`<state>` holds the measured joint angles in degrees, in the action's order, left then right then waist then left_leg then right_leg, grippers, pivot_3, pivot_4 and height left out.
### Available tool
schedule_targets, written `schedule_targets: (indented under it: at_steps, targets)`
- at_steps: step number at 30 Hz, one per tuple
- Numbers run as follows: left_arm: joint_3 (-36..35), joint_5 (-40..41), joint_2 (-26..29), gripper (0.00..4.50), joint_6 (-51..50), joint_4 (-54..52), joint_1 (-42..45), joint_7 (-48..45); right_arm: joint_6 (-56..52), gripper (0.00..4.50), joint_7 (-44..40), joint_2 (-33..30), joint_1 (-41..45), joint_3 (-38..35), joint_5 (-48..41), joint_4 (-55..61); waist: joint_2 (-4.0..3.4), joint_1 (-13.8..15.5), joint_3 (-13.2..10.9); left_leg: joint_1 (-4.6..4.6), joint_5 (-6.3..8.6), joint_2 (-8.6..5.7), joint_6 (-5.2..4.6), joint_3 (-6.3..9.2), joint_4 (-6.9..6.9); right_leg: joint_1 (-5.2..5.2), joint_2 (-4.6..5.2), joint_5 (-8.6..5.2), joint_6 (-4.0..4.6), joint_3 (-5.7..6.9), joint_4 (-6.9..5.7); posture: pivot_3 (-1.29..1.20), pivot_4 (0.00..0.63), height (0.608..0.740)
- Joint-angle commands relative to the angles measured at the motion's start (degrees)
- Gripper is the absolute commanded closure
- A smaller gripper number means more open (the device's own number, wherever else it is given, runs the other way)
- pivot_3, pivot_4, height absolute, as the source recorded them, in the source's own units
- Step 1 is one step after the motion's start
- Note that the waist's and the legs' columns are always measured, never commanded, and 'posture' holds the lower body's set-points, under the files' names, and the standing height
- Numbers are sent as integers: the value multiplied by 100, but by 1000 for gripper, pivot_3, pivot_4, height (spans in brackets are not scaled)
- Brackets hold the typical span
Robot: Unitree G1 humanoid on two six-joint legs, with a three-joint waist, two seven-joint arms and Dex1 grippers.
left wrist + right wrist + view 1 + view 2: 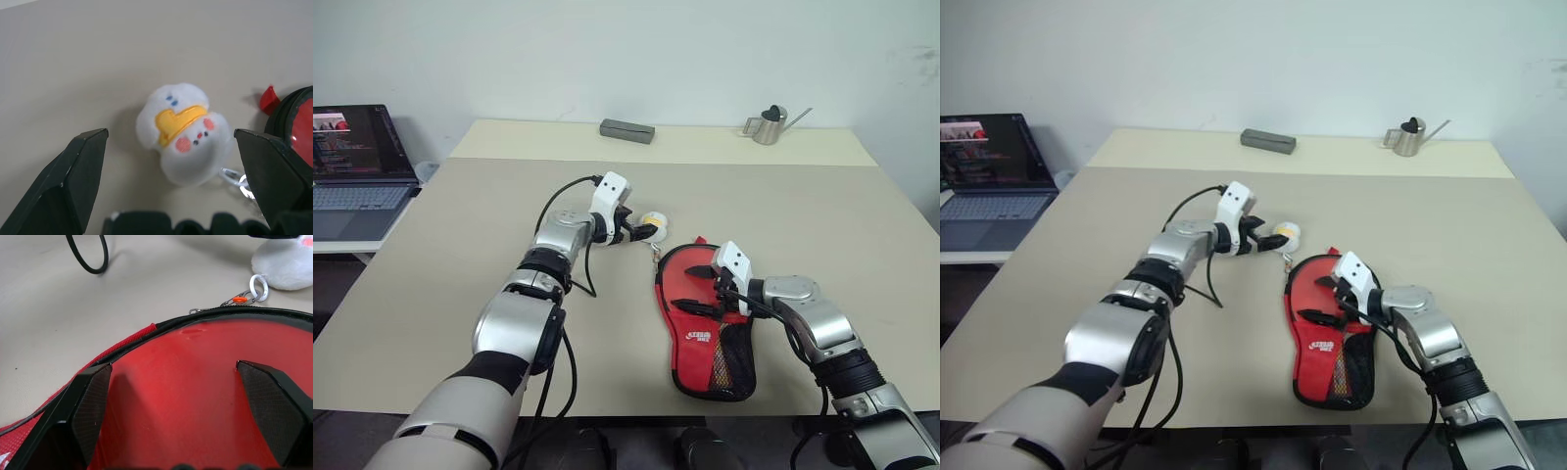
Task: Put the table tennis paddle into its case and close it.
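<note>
The red case [703,338] lies flat near the table's front edge, its black mesh pocket [734,360] toward me. In the right wrist view the paddle's smooth red face [195,396] shows inside the case's black zipper rim [215,316]; the handle is hidden. My right gripper [700,292] hovers open over the round end of the case. The white-yellow plush charm [653,219] rests on the table just beyond the case, joined to the zipper by a small ring [257,287]. My left gripper [168,134] is open, one finger on each side of the charm, not touching it.
A laptop [357,171] sits on a side desk at far left. A grey block [626,130] and a metal watering can [769,125] stand along the table's back edge. My left arm's black cable [88,254] loops just above the table beside the case.
</note>
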<state>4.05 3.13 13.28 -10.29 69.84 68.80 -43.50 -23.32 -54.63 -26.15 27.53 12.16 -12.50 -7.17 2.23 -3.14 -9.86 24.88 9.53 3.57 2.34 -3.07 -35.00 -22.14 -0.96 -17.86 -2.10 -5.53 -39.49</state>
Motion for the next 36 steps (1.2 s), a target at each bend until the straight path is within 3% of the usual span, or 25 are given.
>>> schedule_targets:
  at_steps: [1, 20, 32, 34, 36]
  targets:
    - [-95, -83, -89, 0, 140, 111, 238, -27, -177, 46, 28, 33, -158, 35, -7, 49, 0, -2, 0, 0, 0, 0, 0, 0, 0, 0, 0, 0, 0, 0, 0, 0, 150, 740]
    - [-285, -360, -506, 0, 87, 481, 296, 462, -413, 46, 188, 42, -322, -80, -89, 337, 0, 14, 0, 0, 0, -2, 1, 1, 0, 0, 1, -1, -1, 0, 0, 0, 150, 740]
    - [-293, -513, -669, 3983, 98, 549, 184, 706, -526, 0, 284, 42, -527, -100, -121, 581, 2, 27, 1, 0, 0, -3, 2, 1, 0, 1, 1, -1, -2, 0, -1, 0, 150, 740]
    - [-286, -528, -690, 4440, 109, 553, 158, 722, -546, 0, 304, 36, -566, -107, -133, 626, 2, 29, 2, 0, 0, -3, 2, 1, 0, 2, 1, -1, -2, 0, 0, 0, 150, 740]
    - [-295, -535, -700, 4498, 132, 551, 149, 736, -564, 0, 326, 29, -606, -112, -142, 666, 3, 32, 2, 0, 0, -4, 2, 1, 0, 3, 1, -1, -2, 1, 1, 0, 150, 740]
